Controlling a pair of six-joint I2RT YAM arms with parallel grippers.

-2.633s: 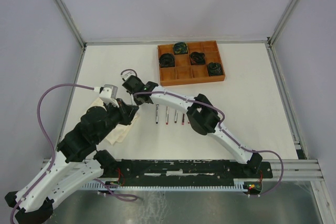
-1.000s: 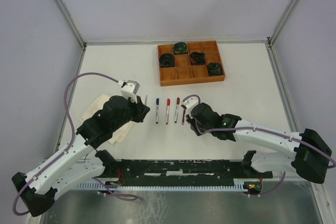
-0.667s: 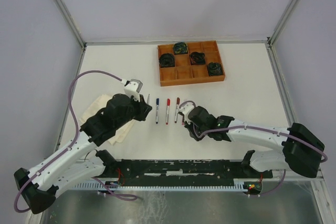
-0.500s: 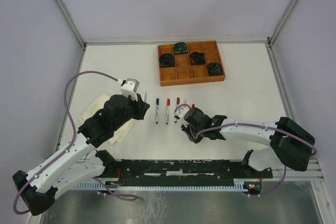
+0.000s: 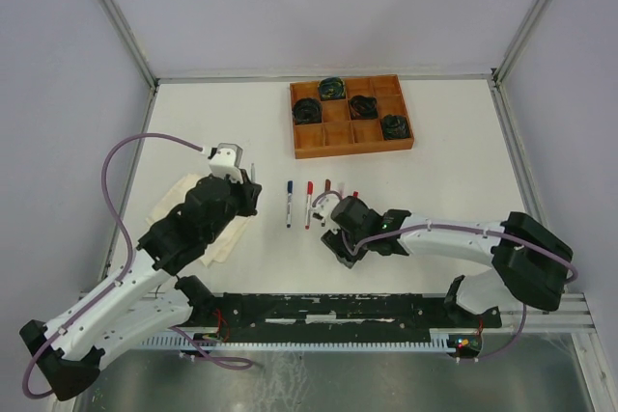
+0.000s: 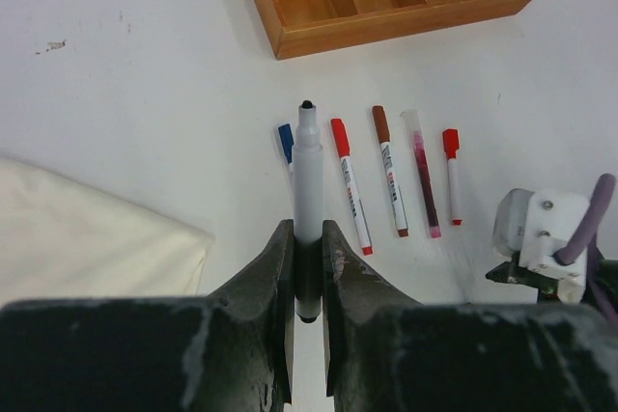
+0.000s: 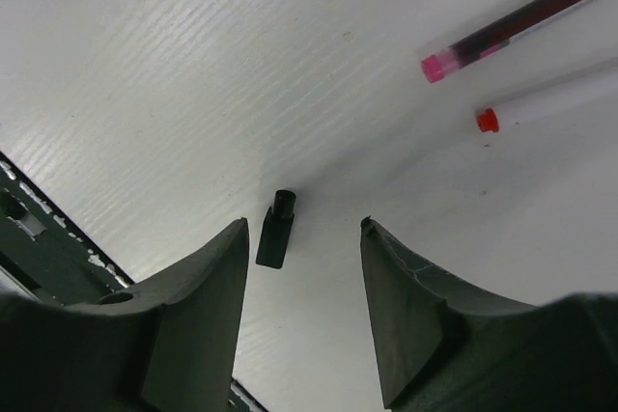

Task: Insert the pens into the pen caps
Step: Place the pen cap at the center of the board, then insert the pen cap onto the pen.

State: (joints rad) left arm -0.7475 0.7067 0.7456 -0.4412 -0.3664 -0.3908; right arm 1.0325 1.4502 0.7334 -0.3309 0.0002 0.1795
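My left gripper is shut on a white-barrelled pen with a bare black tip pointing away; in the top view the gripper holds it left of the row. Several pens lie side by side on the table: blue-capped, red-capped, brown-capped, one with a dark pink barrel and another red-capped. My right gripper is open, its jaws on either side of a small black pen cap lying on the table, nearer the left jaw. In the top view it sits just in front of the row.
A wooden compartment tray with dark coiled cable bundles stands at the back; its near rim shows in the left wrist view. A folded cream cloth lies under my left arm. The black front rail is close to the cap.
My right arm has swung from the left side to just in front of the pen row and let go of the black cap there. My left gripper has stayed at the left with its pen.
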